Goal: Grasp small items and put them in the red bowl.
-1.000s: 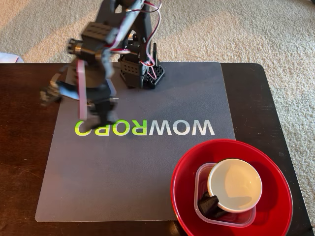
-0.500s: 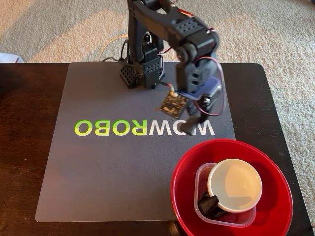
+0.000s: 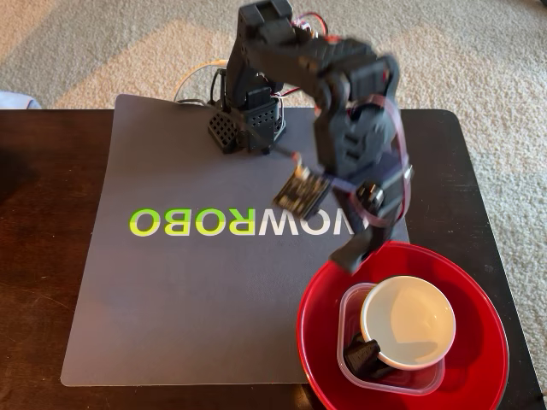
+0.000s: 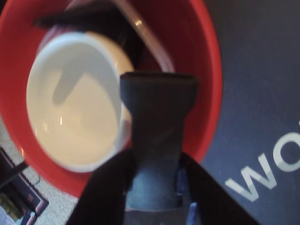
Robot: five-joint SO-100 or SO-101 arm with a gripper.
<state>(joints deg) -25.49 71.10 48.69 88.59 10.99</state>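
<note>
Grey mat (image 3: pixel 197 290) — glossy red bowl (image 3: pixel 479 376), white bowl (image 3: pixel 408 321) inside.

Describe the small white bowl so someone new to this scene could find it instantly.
Start at the large red bowl on the table's lower right in the fixed view. A clear square tub lies inside it, and the white bowl rests on that tub. It is the only pale, round, cream-coloured dish there.
</note>
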